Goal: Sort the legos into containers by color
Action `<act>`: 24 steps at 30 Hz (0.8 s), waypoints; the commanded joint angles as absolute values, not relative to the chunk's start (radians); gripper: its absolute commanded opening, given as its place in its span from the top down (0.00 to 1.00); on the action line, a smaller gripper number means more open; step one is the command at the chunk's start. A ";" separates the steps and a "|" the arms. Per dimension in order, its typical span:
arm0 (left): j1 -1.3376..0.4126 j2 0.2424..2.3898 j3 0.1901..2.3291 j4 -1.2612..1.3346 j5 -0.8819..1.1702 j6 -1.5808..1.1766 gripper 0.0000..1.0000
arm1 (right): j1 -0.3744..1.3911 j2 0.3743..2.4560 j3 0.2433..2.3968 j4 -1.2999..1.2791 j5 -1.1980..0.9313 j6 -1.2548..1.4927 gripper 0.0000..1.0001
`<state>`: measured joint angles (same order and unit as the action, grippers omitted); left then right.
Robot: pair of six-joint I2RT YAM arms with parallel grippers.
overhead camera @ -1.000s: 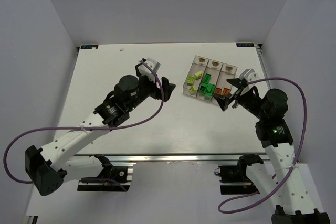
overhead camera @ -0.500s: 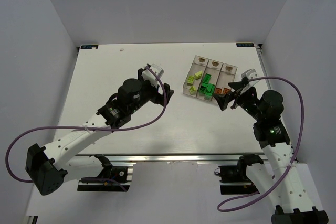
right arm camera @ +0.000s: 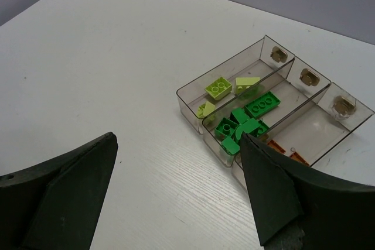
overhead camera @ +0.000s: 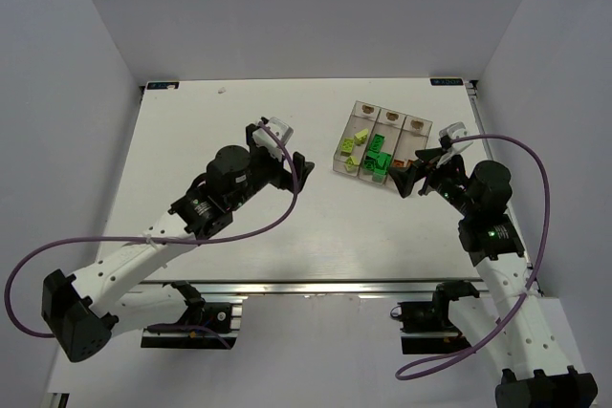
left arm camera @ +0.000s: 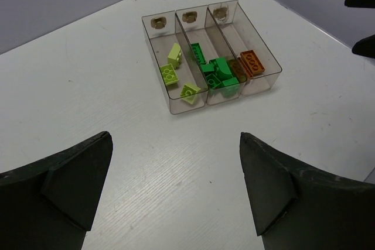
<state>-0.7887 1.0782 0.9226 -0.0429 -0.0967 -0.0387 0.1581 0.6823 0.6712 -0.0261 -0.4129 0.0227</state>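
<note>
- The containers (overhead camera: 413,143) are three clear bins joined side by side. Each has a tan mark (left arm camera: 158,23) at its far end, and these are too small to show whether they carry any writing.
- The containers sit on the white table (overhead camera: 210,112), right of centre and toward the far edge, turned a little off square.
- Left bin (left arm camera: 161,42): three yellow-green legos (left arm camera: 169,74) lie loose along its middle and near end, none touching another.
- Middle bin (left arm camera: 193,30): the dark green legos (left arm camera: 220,71) are bunched toward the near end, with one longer piece lying further back. Several touch or overlap, so I cannot give an exact count.
- Right bin (left arm camera: 233,33): the orange legos (left arm camera: 253,62) lie at the near end — a flat studded piece with a darker one just beside it.
- Every lego in view lies inside a bin, one colour to each bin.
- The left gripper (overhead camera: 304,164) hangs over the table, well apart from the containers on their left. Its jaws are spread wide with nothing between them, and its wrist view looks past both fingers at the bins.
- The right gripper (overhead camera: 406,177) is just beside the near right corner of the containers, and its jaws are also wide apart and holding nothing. In its wrist view one finger hides part of the orange legos.
- A purple cable (overhead camera: 57,255) loops out from each arm.
</note>
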 commanded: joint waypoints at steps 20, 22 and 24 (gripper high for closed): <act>-0.787 1.045 0.908 -0.023 -0.097 -0.014 0.02 | 0.156 0.684 0.661 0.028 -0.400 0.009 0.11; -0.787 1.045 0.907 -0.023 -0.097 -0.014 0.02 | 0.156 0.683 0.660 0.029 -0.400 0.011 0.11; -0.787 1.045 0.908 -0.023 -0.098 -0.014 0.02 | 0.155 0.684 0.660 0.029 -0.399 0.011 0.10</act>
